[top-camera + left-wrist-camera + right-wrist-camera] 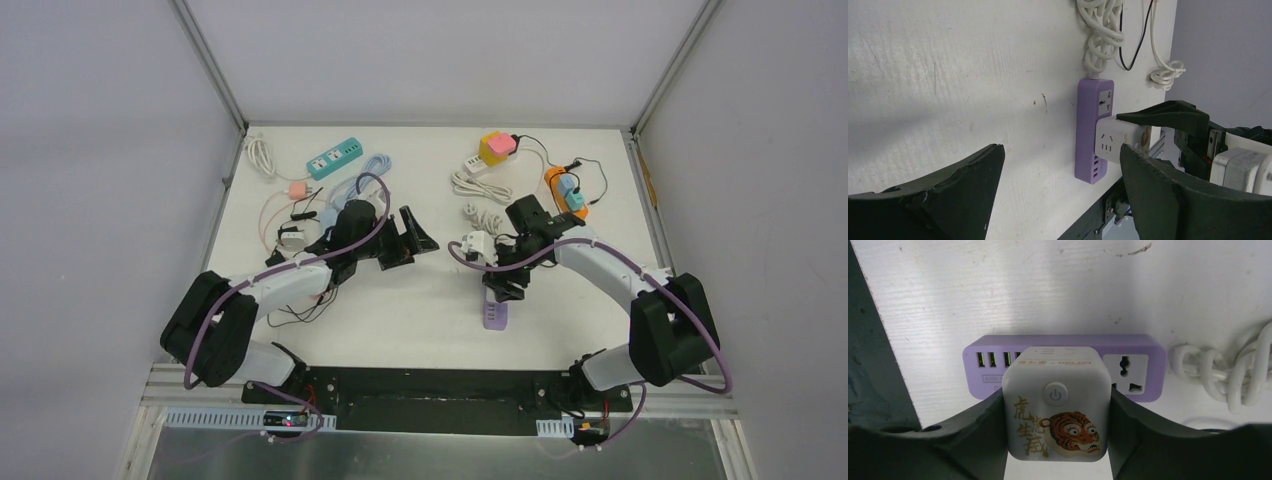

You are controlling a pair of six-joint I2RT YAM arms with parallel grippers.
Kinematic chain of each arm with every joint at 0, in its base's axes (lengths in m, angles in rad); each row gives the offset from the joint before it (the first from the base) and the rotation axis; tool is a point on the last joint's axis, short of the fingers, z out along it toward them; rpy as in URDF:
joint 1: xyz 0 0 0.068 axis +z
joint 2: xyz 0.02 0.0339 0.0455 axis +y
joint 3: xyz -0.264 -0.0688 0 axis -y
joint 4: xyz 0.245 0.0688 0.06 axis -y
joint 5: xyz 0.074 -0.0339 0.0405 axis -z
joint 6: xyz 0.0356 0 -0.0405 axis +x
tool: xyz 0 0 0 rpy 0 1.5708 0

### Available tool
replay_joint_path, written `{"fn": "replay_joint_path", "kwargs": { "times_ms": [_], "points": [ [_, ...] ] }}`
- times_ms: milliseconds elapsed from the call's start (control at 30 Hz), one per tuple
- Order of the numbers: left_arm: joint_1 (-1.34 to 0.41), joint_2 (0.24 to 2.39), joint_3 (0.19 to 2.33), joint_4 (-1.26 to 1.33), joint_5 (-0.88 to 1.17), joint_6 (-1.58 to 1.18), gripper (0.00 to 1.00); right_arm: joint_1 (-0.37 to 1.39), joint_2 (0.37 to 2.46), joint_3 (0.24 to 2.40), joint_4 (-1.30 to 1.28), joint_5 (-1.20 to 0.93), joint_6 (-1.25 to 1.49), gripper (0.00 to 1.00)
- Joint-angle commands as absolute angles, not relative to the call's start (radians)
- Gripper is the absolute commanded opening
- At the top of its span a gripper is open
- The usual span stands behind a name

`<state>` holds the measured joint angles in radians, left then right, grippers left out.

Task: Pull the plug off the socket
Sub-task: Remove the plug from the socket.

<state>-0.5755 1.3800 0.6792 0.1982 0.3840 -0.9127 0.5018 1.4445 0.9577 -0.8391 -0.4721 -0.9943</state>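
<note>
1. Your right claw [1055, 396] is closed on the plug [1055, 412], a white cube with a power button and a tiger print. Its fingers [975, 430] press the cube's sides at 9 and 3 o'clock. Only the right wrist view shows you that contact head-on.
2. The plug is seated in the purple power strip [1153, 365], which lies flat on the white desk [1048, 285]. In that view the USB ports [993, 359] sit at 10 o'clock from the plug. A free universal socket [1125, 371] sits at 3 o'clock, with the coiled white cord [1223, 375] further out the same way.
3. In the top view the right claw [500, 283] covers the plug. You see only the near end of the power strip [494, 317], at about 5 o'clock from the middle of the desk [420, 300].
4. The left wrist view gives you the side angle. The plug [1109, 140] stands proud of the power strip [1088, 120], with one right-claw finger [1168, 112] against it.
5. Your left claw [1060, 150] is open, its jaws wide apart with desk and the power strip showing between them. In the top view the left claw [412, 248] is near the desk's middle, at 9 o'clock from the right claw and well apart from the strip.
6. The top view alone shows a teal strip [335, 160] at 11 o'clock and a yellow-and-pink cube [497, 147] at 1 o'clock.
</note>
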Motion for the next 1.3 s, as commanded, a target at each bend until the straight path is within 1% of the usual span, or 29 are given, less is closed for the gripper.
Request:
{"fn": "replay_joint_path", "kwargs": {
  "times_ms": [0,67,133,200,267,400,467,733,1267],
  "points": [
    [-0.580,1.404,0.646,0.352,0.403,-0.978,0.88,0.506,1.436,0.957,-0.819,-0.476,-1.000,0.36],
    [-0.582,1.423,0.627,0.413,0.415,-1.015,0.88,0.502,1.434,0.960,-0.814,-0.490,-0.976,0.20],
    [-0.588,1.452,0.610,0.481,0.432,-1.050,0.88,0.481,1.432,0.963,-0.800,-0.532,-0.934,0.09],
    [-0.602,1.488,0.595,0.556,0.445,-1.085,0.88,0.445,1.435,0.968,-0.776,-0.588,-0.869,0.03],
    [-0.617,1.528,0.587,0.627,0.454,-1.116,0.88,0.404,1.438,0.967,-0.744,-0.636,-0.793,0.00],
    [-0.649,1.610,0.609,0.660,0.471,-1.145,0.88,0.370,1.439,0.954,-0.659,-0.642,-0.693,0.00],
    [-0.666,1.645,0.631,0.659,0.480,-1.151,0.88,0.355,1.443,0.948,-0.616,-0.623,-0.595,0.00],
    [-0.710,1.752,0.695,0.685,0.527,-1.178,0.88,0.281,1.479,0.951,-0.543,-0.654,-0.454,0.00],
    [-0.758,1.935,0.761,0.922,0.611,-1.321,0.88,0.212,1.486,0.940,-0.486,-0.693,-0.376,0.00]
  ]
}}
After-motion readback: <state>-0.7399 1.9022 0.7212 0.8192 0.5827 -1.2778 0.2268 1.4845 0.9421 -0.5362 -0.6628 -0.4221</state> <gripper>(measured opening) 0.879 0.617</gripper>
